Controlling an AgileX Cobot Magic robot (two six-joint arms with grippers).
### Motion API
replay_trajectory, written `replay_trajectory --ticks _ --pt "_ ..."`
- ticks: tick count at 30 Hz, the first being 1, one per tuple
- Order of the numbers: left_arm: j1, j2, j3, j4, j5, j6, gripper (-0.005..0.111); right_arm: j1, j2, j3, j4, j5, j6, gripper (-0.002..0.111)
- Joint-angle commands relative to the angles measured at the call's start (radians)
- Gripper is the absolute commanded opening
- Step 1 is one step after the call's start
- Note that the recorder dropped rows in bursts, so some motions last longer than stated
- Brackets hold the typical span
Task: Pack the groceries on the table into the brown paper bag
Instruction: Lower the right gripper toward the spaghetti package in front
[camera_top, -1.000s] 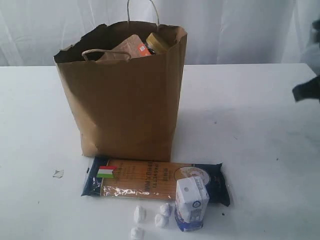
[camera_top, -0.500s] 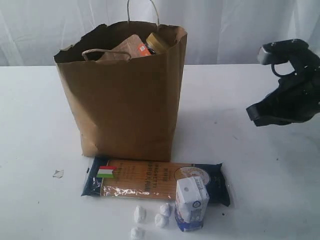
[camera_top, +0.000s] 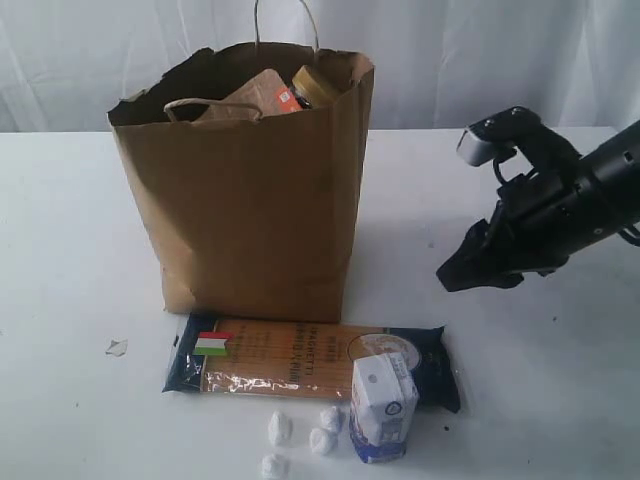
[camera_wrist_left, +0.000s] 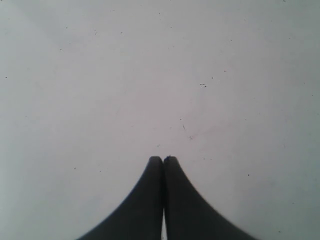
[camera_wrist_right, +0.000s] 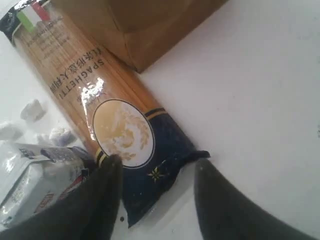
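The brown paper bag (camera_top: 250, 190) stands upright on the white table (camera_top: 80, 230), with a brown pouch (camera_top: 255, 98) and a gold-lidded jar (camera_top: 314, 86) showing at its rim. In front of it the flat blue-orange spaghetti packet (camera_top: 300, 362) lies on the table. The small blue-white carton (camera_top: 382, 408) stands upright at the packet's right end. My right gripper (camera_top: 462, 276) hovers open above the table, right of the bag, jaws apart and empty. In the right wrist view the gripper (camera_wrist_right: 156, 164) frames the packet's dark blue end (camera_wrist_right: 150, 160), with the carton (camera_wrist_right: 35, 172) beside it. My left gripper (camera_wrist_left: 163, 159) is shut over bare table.
Several small white crumpled scraps (camera_top: 300, 438) lie near the front edge, left of the carton. A tiny scrap (camera_top: 117, 347) sits left of the packet. The bag's twine handle (camera_top: 285, 20) rises above its rim. A white curtain hangs behind the table.
My right arm has come in from the right edge, moving left and down toward the packet's right end, and its jaws have parted. The groceries, bag and left gripper have not moved.
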Motion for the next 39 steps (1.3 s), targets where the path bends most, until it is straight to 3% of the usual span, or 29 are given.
replay_trajectory --ticks 1,8,13,23,27,34,39 --pt "-0.01 -0.004 0.004 -0.002 0.003 -0.002 0.0 0.057 0.002 0.005 0.01 -0.085 -0.05 0.051" --pt "-0.01 -0.004 0.004 -0.002 0.003 -0.002 0.0 0.114 0.023 0.059 0.018 -0.203 -0.016 0.04" --pt "-0.01 -0.004 0.004 -0.002 0.003 -0.002 0.0 0.204 0.07 0.11 0.137 -0.167 -0.036 0.04" --pt "-0.01 -0.004 0.004 -0.002 0.003 -0.002 0.0 0.374 0.101 0.169 0.13 -0.158 -0.069 0.04" --pt "-0.01 -0.004 0.004 -0.002 0.003 -0.002 0.0 0.404 0.101 0.174 0.126 -0.188 -0.071 0.04" --pt "-0.01 -0.004 0.004 -0.002 0.003 -0.002 0.0 0.404 0.096 0.174 0.126 -0.399 -0.071 0.04" --pt "-0.01 -0.004 0.004 -0.002 0.003 -0.002 0.0 0.425 0.09 0.165 0.11 -0.349 -0.076 0.04"
